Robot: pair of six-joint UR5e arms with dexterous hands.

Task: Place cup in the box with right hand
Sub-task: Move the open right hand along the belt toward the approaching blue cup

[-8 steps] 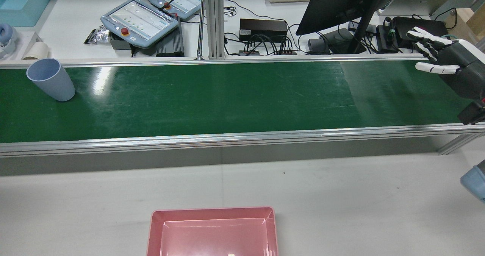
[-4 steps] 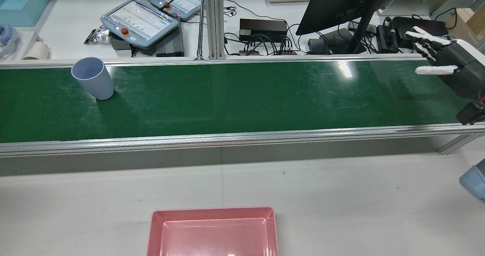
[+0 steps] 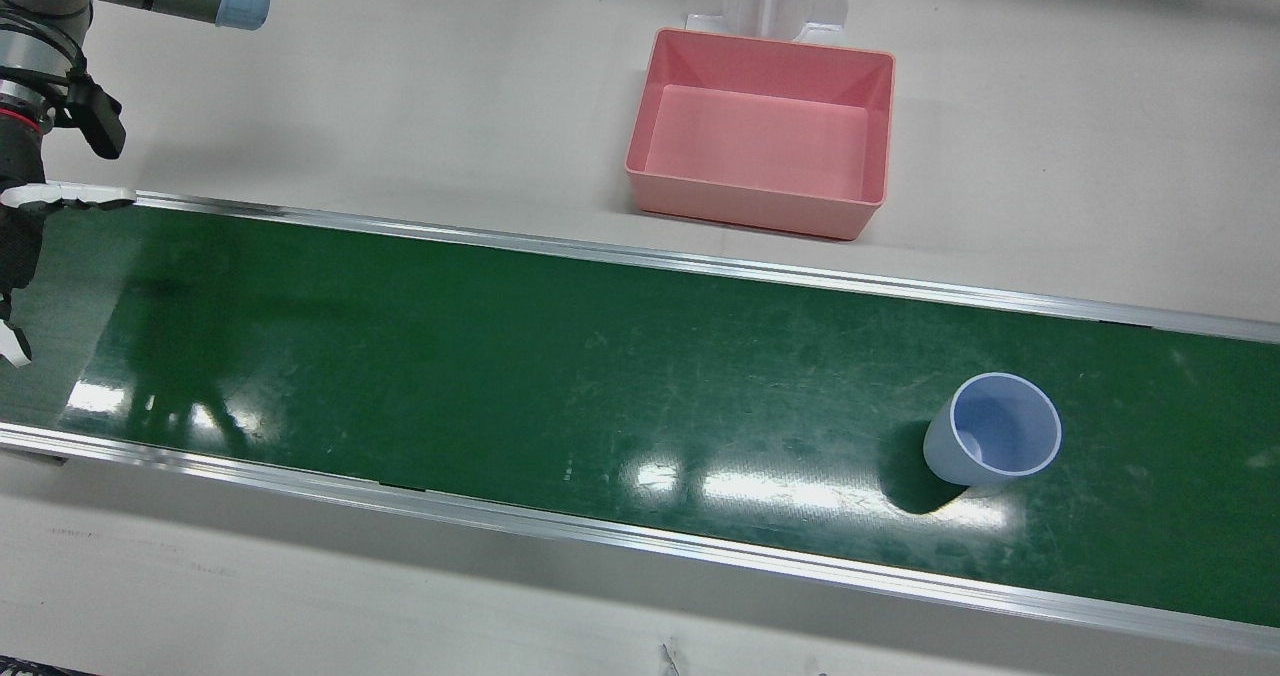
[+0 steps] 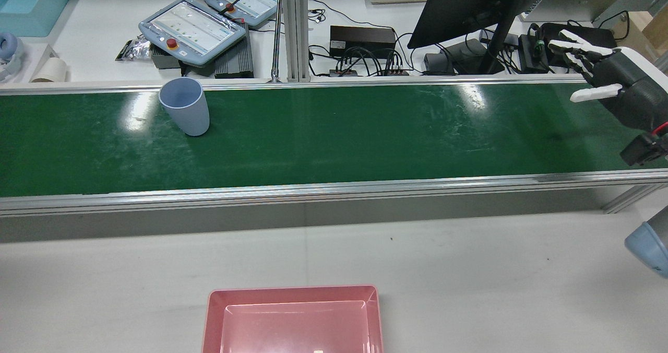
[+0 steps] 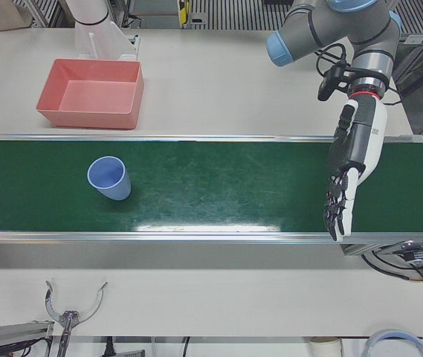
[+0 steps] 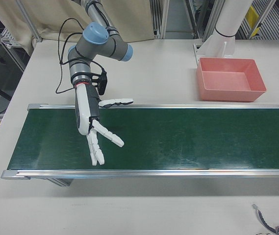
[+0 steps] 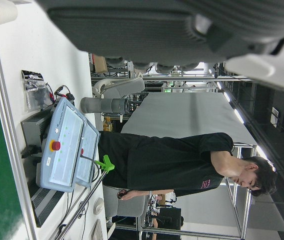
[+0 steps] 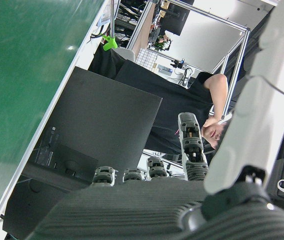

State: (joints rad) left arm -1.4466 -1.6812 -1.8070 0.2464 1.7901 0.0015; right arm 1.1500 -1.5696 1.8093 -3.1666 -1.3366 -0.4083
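Hovering over one end of the green conveyor belt, the right hand is wide open w/ fingers spread and pointing level across the belt, thumb stuck out sideways, holding nothing and touching nothing afaict. Rear view shows the same hand at the far right edge of the belt, palm empty. The light blue cup is standing upright on the belt, mouth up, near the belt's far edge and well apart from the right hand, basically toward the other end. Front view has the cup sitting alone on the green surface w/ its shadow beside it. The pink box is on the white table just beside the belt, nothing in it. Left-front view shows the left hand hanging over its own end of the belt, fingers straight and loose, pointing nearly level, not gripping anything either; the cup is well apart from it too.
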